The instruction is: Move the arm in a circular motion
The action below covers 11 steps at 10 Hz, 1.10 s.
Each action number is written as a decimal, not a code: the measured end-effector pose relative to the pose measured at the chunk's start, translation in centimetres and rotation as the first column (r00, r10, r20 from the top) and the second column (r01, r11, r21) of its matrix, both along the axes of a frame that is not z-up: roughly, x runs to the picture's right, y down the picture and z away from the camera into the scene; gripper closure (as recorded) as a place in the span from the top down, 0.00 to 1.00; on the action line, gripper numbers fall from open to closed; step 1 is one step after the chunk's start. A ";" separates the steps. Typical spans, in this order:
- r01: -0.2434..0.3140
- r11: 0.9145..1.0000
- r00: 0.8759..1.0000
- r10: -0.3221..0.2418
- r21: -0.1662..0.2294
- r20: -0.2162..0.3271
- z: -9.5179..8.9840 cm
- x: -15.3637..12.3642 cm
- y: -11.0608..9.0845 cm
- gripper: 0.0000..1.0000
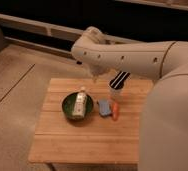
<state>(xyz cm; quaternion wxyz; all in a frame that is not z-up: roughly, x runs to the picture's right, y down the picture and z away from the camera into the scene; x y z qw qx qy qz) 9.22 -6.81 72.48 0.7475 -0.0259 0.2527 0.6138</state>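
The arm [132, 55] is a thick cream-white tube with small dark holes. It reaches from the big body on the right to a rounded joint [93, 40] above the table's far edge. Below that joint a narrow pale tip, which I take for the gripper [93, 76], hangs just behind the green bowl [69, 112]. It touches nothing that I can see.
A wooden table [62, 145] holds the green bowl with a white bottle [79, 104] in it. Next to it lie a blue block [104, 106] and an orange item [115, 111]. A white cup [116, 93] with a black-and-white striped piece [120, 79] stands behind. Concrete floor lies to the left.
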 end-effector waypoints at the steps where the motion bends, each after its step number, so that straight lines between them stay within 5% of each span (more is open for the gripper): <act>1: -0.031 1.000 0.996 0.031 0.001 -0.078 0.5 2.4 -1.1 0.65; 3: -0.056 0.998 0.986 0.055 -0.002 -0.159 3.4 4.3 -3.8 0.65; 5: -0.056 0.998 0.985 0.053 -0.014 -0.163 6.9 3.3 -5.9 0.65; 7: -0.006 0.999 0.995 0.002 -0.044 -0.103 11.0 -1.5 -7.8 0.65; 9: 0.076 0.994 0.997 -0.077 -0.081 -0.004 12.8 -7.8 -7.9 0.65; 11: 0.169 0.980 0.979 -0.154 -0.104 0.136 12.6 -15.3 -6.9 0.65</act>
